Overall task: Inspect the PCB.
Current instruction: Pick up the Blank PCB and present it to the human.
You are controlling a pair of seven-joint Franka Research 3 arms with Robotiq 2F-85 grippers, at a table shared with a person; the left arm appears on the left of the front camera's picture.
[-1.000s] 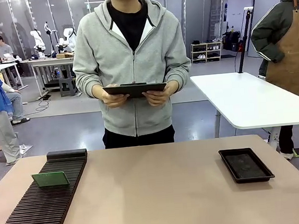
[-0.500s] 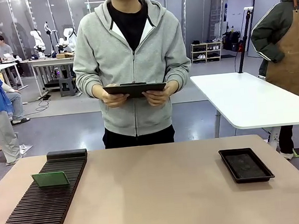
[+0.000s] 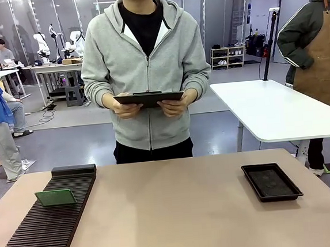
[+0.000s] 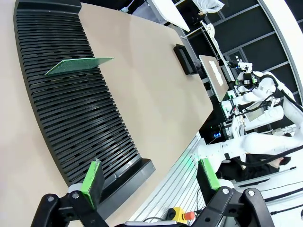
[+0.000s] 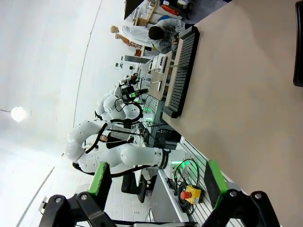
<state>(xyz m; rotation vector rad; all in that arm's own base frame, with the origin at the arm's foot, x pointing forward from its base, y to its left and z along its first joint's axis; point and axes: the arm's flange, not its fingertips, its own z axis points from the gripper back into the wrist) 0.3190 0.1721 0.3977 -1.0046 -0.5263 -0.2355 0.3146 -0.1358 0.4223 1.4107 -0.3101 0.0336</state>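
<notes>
Green item: listing thin flat rectangular circuit board, the PCB (image 3: pixel 56 197), as standing on edge in a slot of the long black ribbed rack (image 3: pixel 44 232) (far half, untouched). Showing left gripper (image 4: pixel 150 176) and right gripper (image 5: pixel 156 177) both gaping wide, empty. Judging pickup not yet begun; calling next for the left gripper reaching the board's upper edge.
</notes>
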